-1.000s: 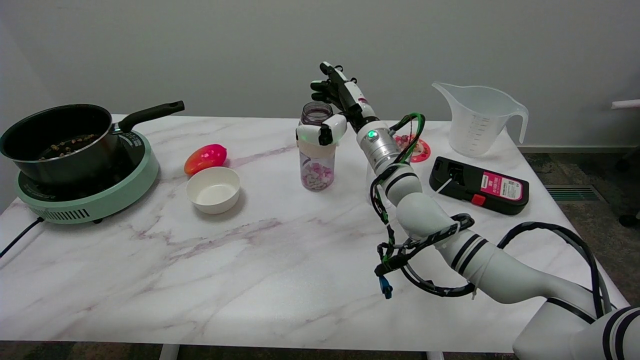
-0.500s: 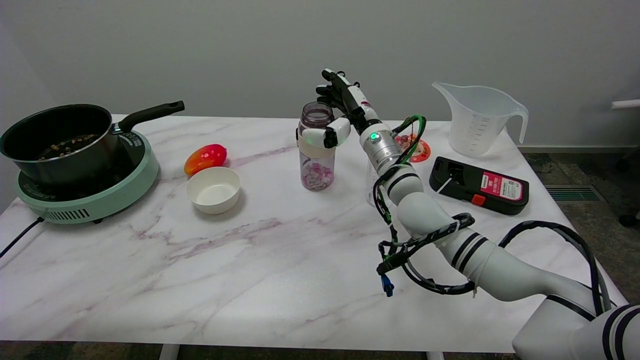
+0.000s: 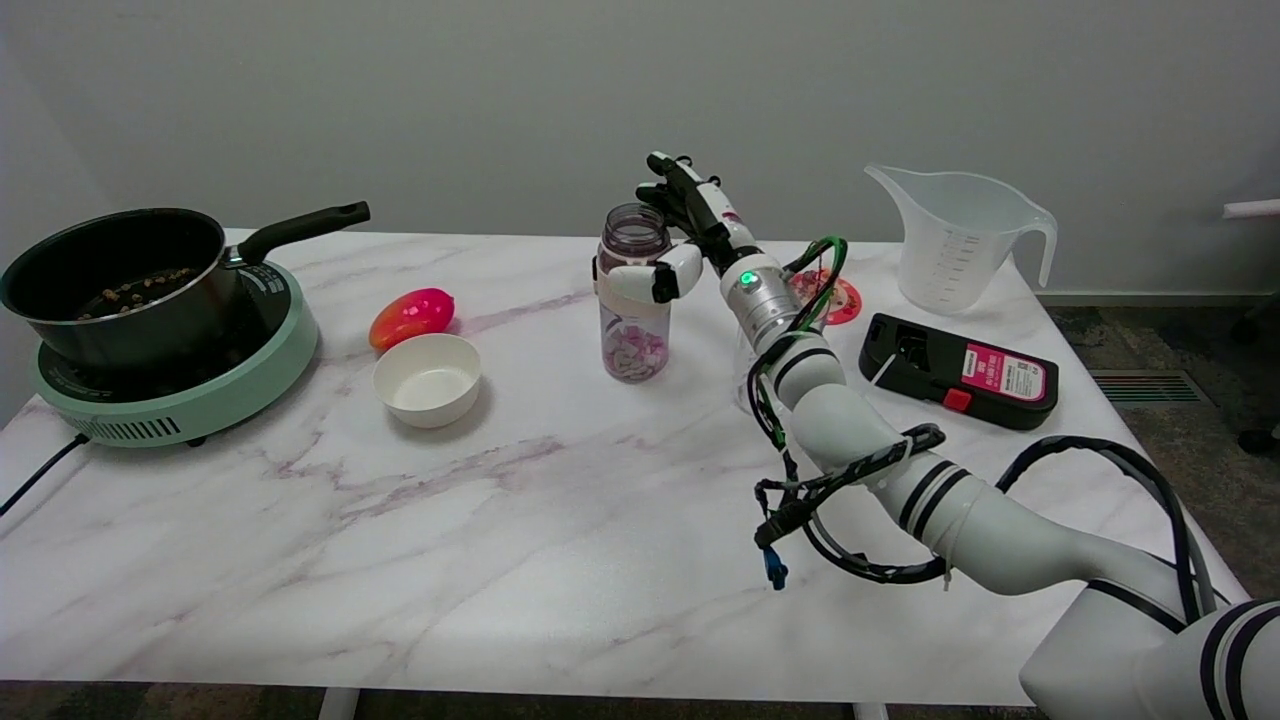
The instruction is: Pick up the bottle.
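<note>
Marble-patterned white tabletop (image 3: pixel 500 560), veined with faint pink-brown streaks, fills most of the view, backed by a plain grey wall (image 3: pixel 500 90); a strip of dark patterned floor (image 3: pixel 1150 340) shows at the right. Near the table's middle stands the bottle (image 3: pixel 633 295), clear, upright, open-topped, with pink and white bits in its lower part. The right hand (image 3: pixel 682 235) is at the bottle's upper part: its thumb lies across the front just below the neck and its dark fingers reach behind the rim, but whether they truly clamp it I cannot tell. To the left sit a white bowl (image 3: pixel 426 379), a red-orange fruit (image 3: pixel 411 316) and a black pan (image 3: pixel 120 275) on a green cooker (image 3: pixel 200 395). To the right are a clear measuring jug (image 3: pixel 955 240) and a black device (image 3: pixel 958 370).
</note>
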Available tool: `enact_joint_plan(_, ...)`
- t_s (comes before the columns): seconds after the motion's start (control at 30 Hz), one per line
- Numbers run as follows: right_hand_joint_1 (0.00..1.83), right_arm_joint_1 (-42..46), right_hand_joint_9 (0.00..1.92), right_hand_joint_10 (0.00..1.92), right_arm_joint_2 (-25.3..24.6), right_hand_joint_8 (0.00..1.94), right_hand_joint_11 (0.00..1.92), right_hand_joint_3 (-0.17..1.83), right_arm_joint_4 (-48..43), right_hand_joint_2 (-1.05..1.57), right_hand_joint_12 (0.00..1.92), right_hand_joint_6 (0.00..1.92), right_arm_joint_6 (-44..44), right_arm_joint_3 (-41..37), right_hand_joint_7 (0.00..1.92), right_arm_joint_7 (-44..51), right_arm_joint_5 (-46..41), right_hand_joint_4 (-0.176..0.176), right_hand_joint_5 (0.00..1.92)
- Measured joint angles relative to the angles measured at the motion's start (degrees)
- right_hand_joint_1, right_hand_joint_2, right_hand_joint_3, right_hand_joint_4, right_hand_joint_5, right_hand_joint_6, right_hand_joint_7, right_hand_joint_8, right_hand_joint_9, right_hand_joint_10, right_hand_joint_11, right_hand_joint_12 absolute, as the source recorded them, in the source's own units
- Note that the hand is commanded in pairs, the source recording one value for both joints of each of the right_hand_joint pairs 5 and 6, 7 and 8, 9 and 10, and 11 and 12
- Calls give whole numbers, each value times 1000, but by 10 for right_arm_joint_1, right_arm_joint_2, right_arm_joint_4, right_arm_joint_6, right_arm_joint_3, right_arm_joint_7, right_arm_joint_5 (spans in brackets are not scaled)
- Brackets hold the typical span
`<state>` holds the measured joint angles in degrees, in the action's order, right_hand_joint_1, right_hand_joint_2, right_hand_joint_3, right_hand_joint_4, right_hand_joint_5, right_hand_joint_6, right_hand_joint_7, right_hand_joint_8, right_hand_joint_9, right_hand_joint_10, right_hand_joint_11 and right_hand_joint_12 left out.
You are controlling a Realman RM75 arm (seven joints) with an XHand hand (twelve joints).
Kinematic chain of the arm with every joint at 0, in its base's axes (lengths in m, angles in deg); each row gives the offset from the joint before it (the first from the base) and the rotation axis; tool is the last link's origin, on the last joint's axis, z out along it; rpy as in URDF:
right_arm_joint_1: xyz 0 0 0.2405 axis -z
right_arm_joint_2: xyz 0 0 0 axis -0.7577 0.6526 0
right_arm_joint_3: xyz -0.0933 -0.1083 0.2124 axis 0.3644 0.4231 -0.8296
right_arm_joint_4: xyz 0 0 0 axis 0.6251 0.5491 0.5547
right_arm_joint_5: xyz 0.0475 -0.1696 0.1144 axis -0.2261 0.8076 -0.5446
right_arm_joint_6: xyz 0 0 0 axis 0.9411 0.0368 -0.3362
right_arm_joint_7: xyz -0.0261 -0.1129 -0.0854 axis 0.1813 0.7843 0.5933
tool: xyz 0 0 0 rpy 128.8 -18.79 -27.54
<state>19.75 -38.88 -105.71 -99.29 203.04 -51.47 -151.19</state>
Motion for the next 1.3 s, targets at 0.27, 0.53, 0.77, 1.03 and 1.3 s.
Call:
enact_joint_plan(0.27, 1204, -5, 459, 459, -2, 394, 340, 1478, 11, -684, 340, 159, 0, 6, 394, -7, 1, 0, 159)
enact_joint_plan(0.53, 1204, -5, 459, 459, -3, 394, 346, 1460, 15, -680, 346, 151, 0, 10, 394, -12, 1, 0, 151)
enact_joint_plan(0.77, 1207, -4, 460, 460, -2, 391, 353, 1439, 10, -666, 353, 125, -1, 12, 391, -14, 5, 0, 125)
enact_joint_plan(1.03, 1209, -3, 461, 461, 5, 389, 360, 1436, -6, -673, 360, 90, -1, 9, 389, -15, 13, 0, 90)
enact_joint_plan(1.3, 1212, -4, 461, 461, 11, 382, 370, 1431, -20, -674, 370, 76, -5, 7, 382, -14, 20, 0, 76)
